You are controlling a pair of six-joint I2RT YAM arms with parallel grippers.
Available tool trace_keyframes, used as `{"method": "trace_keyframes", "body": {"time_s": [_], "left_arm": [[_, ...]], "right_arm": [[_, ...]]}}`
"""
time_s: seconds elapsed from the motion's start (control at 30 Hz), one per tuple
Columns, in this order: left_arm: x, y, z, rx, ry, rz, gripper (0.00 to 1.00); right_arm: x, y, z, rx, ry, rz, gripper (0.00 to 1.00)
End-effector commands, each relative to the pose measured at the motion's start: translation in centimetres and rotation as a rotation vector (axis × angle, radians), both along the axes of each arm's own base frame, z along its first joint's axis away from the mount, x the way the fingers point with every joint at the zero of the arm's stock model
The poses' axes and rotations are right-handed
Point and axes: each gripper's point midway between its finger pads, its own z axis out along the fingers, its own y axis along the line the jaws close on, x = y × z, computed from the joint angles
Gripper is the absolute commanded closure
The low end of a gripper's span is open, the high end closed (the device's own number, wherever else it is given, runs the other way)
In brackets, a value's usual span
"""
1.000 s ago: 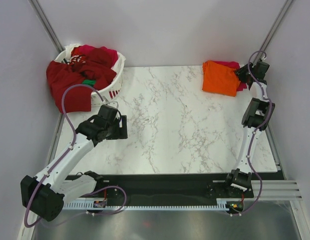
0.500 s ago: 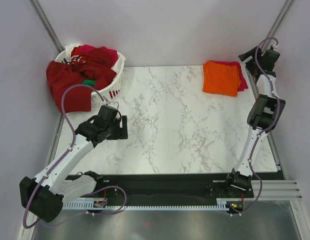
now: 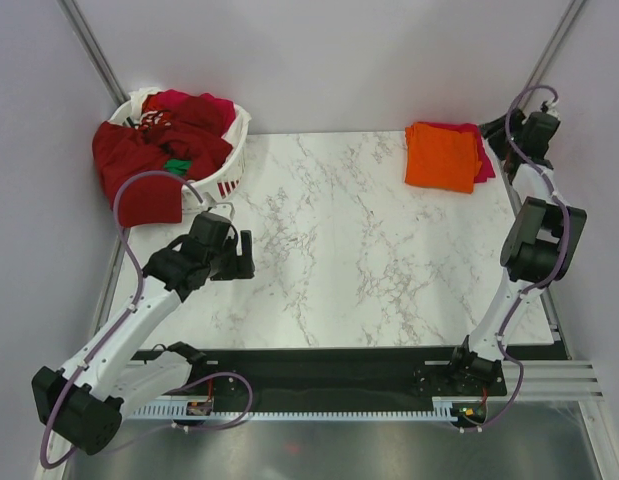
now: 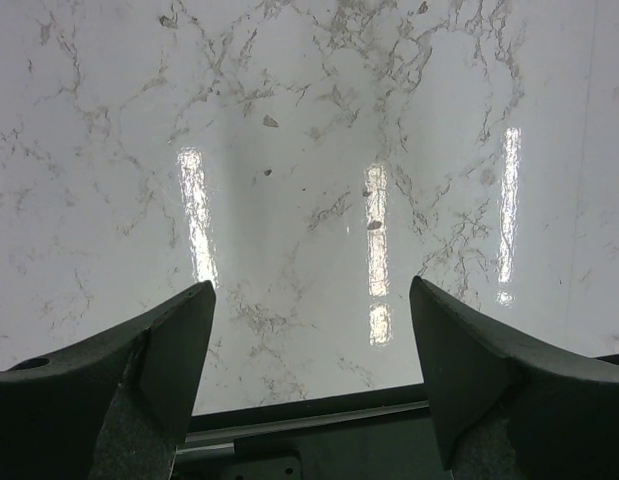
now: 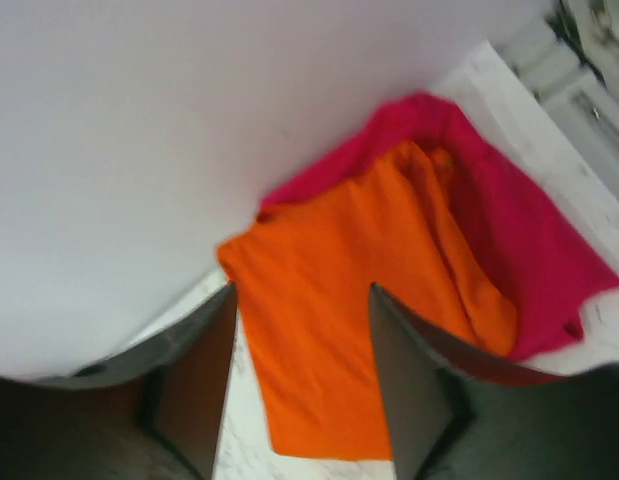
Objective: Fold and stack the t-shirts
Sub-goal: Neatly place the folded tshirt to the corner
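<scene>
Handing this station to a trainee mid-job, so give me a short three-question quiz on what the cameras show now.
1. True or false: the folded bright orange cloth t-shirt lies on the magenta-pink cloth t-shirt.
2. Where is the dark red cloth t-shirt? A) draped over the white plastic slotted basket B) mid-table C) on the folded stack
3. Fill in: the left gripper has its fingers ___.
Key: 1 true; 2 A; 3 open.

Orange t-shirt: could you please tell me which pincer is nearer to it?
Right. The right pincer sits just right of the orange t-shirt, facing it; the left pincer is far off, over the left half of the table.
</scene>
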Motion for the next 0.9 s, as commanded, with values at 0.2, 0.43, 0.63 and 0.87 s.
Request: {"method": "trace_keyframes", "body": {"time_s": [0.2,0.43,0.63,0.87], "left_arm": [[0.4,0.1,1.3,-0.011,-0.070,-0.002,0.14],[0.3,0.1,1.6,-0.017,-0.084,-0.001,0.14],[0.3,0.3,1.9,-0.018,-0.100,0.011,0.13],[0.2,1.1,3.3,-0.025,-0.164,0.047,0.11]], "right_arm": [[-5.5,2.6,-10.8,0.072,0.194,0.027,0.75],[-9.1,4.6,-10.5,0.069,0.246,0.060,0.78],[-14.6,14.8,-5.8,-0.114,0.255,0.212,0.47],[-27.0,38.6,-5.6,-0.305,0.203,0.819,0.23]]}}
